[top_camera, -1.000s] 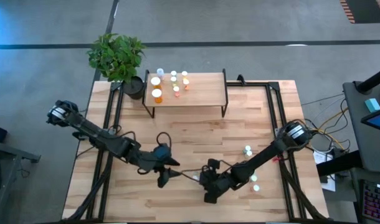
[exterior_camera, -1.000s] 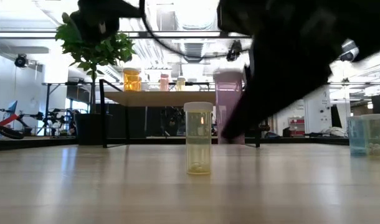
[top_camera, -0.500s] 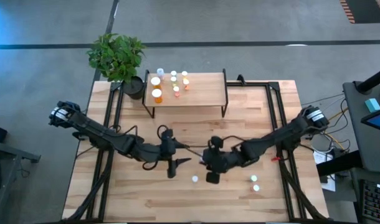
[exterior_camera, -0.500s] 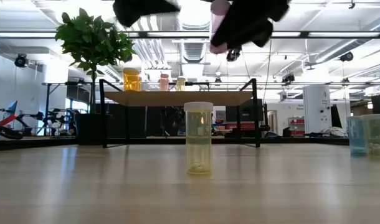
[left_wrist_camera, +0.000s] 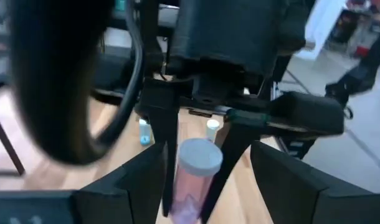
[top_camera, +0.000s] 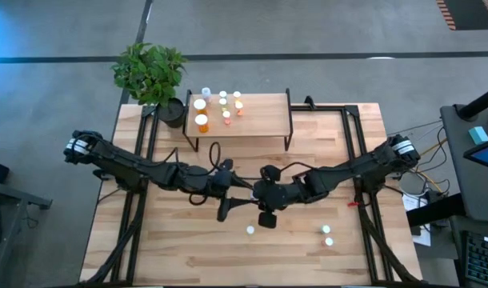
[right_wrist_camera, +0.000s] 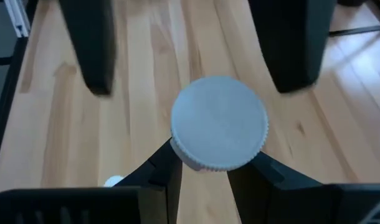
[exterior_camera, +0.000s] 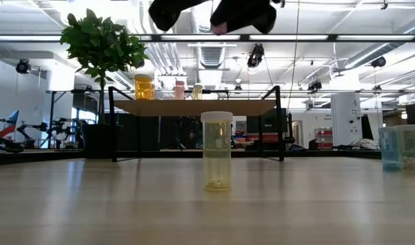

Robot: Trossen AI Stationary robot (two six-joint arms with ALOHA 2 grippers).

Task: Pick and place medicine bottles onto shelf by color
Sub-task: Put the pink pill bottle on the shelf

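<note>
A pink medicine bottle (left_wrist_camera: 191, 190) with a white cap (right_wrist_camera: 219, 132) is in my right gripper (top_camera: 262, 202), high above the middle of the table. My left gripper (top_camera: 234, 202) is open and faces it. Its two fingers (right_wrist_camera: 93, 50) stand wide on either side of the bottle without touching it. A yellow-green bottle (top_camera: 250, 230) stands on the table below, near the front edge. The shelf (top_camera: 256, 118) stands at the far edge, with orange bottles (top_camera: 201, 122) and several other small bottles at its left end. My right gripper holds the pink bottle's body just below the cap (left_wrist_camera: 190, 186), pinched between its two fingers (left_wrist_camera: 167, 162). The fingers come from above, pointing down. The bottle is lifted clear of the table and about upright, cap up.
A teal bottle and a yellow-green bottle stand near the table's right front. A potted plant (top_camera: 152, 72) sits at the far left corner beside the shelf. Bare wood lies between the shelf and the arms.
My right gripper has carried the pink bottle up from near the table's front edge and toward the far side, to the middle. My left gripper has risen and moved right toward it, until its fingers stand around the bottle.
</note>
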